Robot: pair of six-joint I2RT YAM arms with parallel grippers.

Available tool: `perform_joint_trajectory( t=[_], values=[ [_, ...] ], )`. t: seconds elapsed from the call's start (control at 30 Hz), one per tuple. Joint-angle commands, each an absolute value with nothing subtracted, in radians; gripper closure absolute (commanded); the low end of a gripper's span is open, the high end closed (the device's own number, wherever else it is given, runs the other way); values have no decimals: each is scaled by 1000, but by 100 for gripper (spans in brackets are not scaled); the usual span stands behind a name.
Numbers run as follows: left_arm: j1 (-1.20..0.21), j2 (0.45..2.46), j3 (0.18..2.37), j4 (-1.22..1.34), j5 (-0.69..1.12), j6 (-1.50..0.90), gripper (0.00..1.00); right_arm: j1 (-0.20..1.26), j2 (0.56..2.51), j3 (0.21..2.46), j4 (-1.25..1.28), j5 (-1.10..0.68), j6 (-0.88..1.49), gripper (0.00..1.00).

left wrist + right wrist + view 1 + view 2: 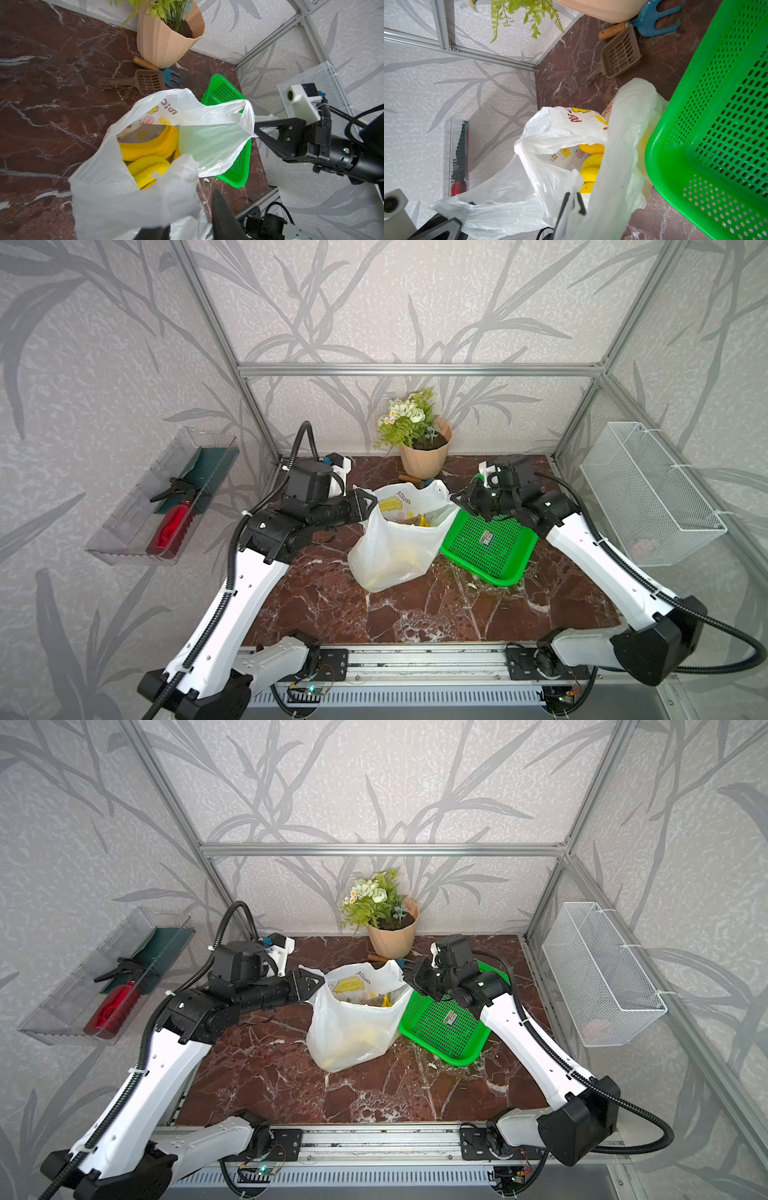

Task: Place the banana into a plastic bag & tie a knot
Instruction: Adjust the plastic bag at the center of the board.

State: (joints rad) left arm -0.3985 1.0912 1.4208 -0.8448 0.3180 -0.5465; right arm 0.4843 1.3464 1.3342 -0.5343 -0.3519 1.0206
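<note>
Here, plastic bag [395,547] upright, mouth facing up

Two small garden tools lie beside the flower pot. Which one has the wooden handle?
The blue fork; its handle is bare wood, while the slotted scoop is brown all over, handle included.

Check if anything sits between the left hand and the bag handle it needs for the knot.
Nothing visible does. The left hand, open, is right at the plastic bag's rim; the right hand is shut on the opposite handle. Only the open mouth, bananas inside, lies between them.
</note>
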Motion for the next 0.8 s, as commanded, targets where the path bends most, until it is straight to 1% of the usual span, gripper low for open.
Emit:
perform_joint_trajectory(
  t=[0.0, 0.07, 0.1, 0.2, 0.27, 0.33, 0.43, 0.5, 0.63, 0.77],
  values=[
    [-403, 1047, 1469, -863, 269, -491, 46, 485, 1322, 1344, -504, -388, 1004, 100],
    [-409, 1043, 1530, -911, 215, -471, 38, 485, 1332, 1351, -502, -401, 1006, 100],
    [-411, 1043, 1571, -943, 184, -461, 36, 485, 1338, 1354, -504, -411, 1009, 100],
    [-410, 1072, 1676, -1058, 70, -455, 31, 488, 1345, 1356, -500, -422, 1012, 100],
    [-411, 1096, 1719, -1101, 40, -455, 29, 489, 1345, 1355, -501, -422, 1012, 100],
    [-410, 1115, 1732, -1107, 41, -467, 29, 489, 1345, 1355, -502, -422, 1012, 100],
    [-420, 1138, 1720, -1074, 117, -481, 30, 489, 1348, 1356, -504, -428, 1012, 100],
    [-450, 1147, 1713, -1071, 105, -450, 31, 489, 1351, 1357, -503, -432, 1012, 100],
    [-452, 1187, 1709, -1016, 124, -410, 27, 489, 1351, 1350, -495, -439, 1017, 100],
    [-457, 1271, 1727, -1043, 127, -419, 24, 489, 1351, 1347, -497, -441, 1016, 100]
  ],
)
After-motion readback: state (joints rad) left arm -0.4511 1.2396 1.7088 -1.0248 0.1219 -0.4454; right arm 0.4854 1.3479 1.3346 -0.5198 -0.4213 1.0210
